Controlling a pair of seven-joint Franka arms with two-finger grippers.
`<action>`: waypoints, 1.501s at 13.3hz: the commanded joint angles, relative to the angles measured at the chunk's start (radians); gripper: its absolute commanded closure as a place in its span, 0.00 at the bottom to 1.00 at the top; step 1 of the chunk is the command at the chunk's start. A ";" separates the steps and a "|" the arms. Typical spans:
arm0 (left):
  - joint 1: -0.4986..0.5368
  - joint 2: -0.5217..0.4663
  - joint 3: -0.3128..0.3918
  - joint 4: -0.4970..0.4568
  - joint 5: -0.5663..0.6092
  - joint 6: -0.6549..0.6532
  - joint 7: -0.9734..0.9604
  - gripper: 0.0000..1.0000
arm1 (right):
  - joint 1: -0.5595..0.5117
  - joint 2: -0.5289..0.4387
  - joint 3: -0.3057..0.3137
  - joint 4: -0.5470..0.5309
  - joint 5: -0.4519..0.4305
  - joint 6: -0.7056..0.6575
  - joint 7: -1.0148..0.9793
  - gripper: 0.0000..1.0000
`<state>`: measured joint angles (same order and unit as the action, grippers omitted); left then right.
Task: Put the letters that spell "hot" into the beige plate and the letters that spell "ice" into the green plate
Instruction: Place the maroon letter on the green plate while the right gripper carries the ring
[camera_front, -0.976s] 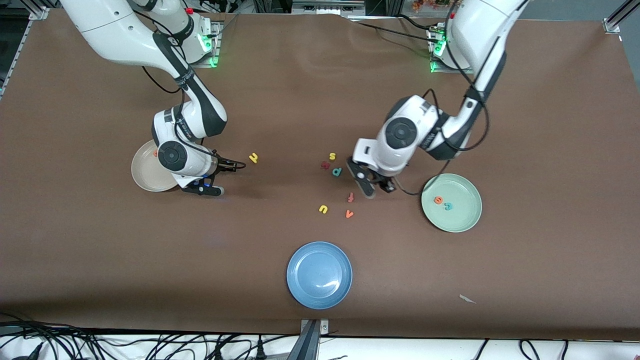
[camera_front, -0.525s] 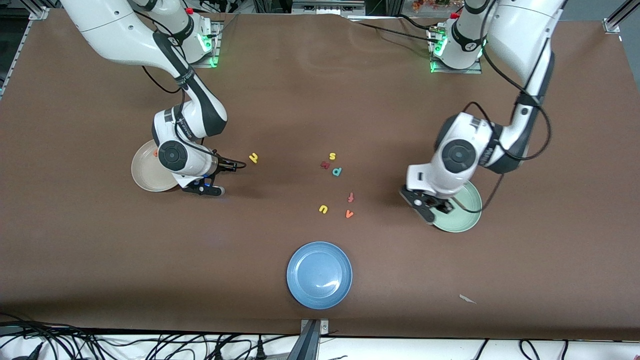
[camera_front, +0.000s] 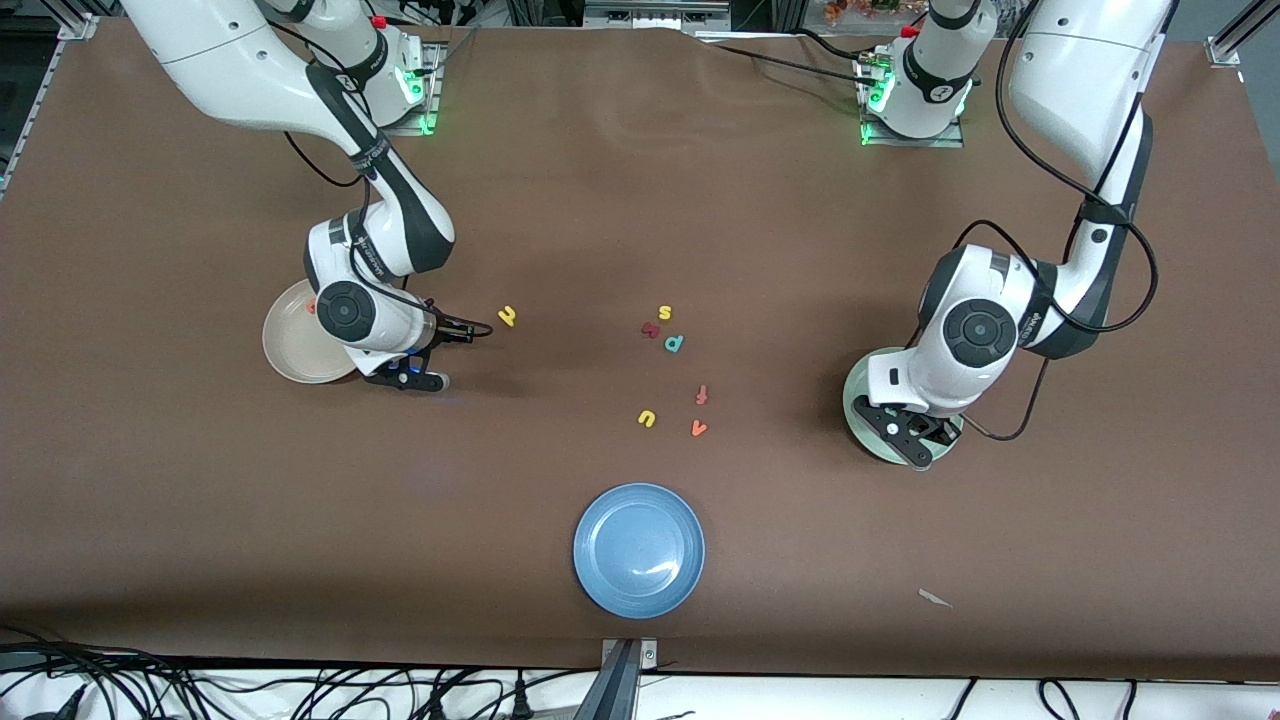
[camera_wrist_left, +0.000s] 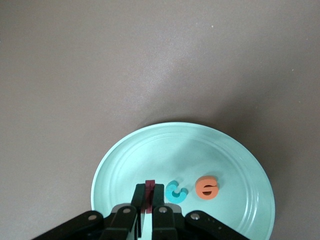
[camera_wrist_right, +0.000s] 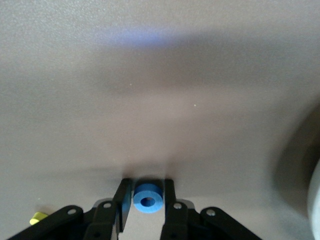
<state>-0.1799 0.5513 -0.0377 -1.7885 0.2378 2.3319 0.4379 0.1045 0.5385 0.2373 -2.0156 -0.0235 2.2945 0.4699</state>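
Left wrist view: left hand (camera_wrist_left: 146, 212) pinching red i (camera_wrist_left: 149, 195) over green plate (camera_wrist_left: 125, 160) w/ 2 letters; right hand (camera_wrist_right: 146, 197) part open around blue o (camera_wrist_right: 148, 197)

My left gripper (camera_front: 912, 437) hangs over the green plate (camera_front: 856, 400), its fingers (camera_wrist_left: 159, 212) pinched on the dark red i (camera_wrist_left: 149, 192). My right gripper (camera_front: 412, 375) sits low just beside the beige plate (camera_front: 285, 345), fingers (camera_wrist_right: 169, 197) part open on either side of the blue o (camera_wrist_right: 148, 198).

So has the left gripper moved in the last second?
Yes. The left gripper, shut on the red i, went from beside the loose letters toward the left arm's end and now hangs over the green plate.
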 joint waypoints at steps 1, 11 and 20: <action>0.010 0.012 -0.002 -0.003 0.018 0.018 -0.013 1.00 | 0.000 0.003 -0.003 -0.029 0.008 0.013 -0.004 0.70; 0.071 0.022 -0.002 -0.012 0.014 0.014 -0.014 0.01 | 0.001 -0.008 0.013 -0.091 -0.003 0.111 -0.002 0.70; 0.069 -0.161 -0.001 0.050 -0.138 -0.281 -0.190 0.00 | 0.001 -0.008 0.013 -0.089 -0.004 0.109 -0.001 0.81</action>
<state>-0.1089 0.4821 -0.0388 -1.7530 0.1474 2.1932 0.3307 0.1043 0.5098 0.2387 -2.0702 -0.0268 2.3653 0.4685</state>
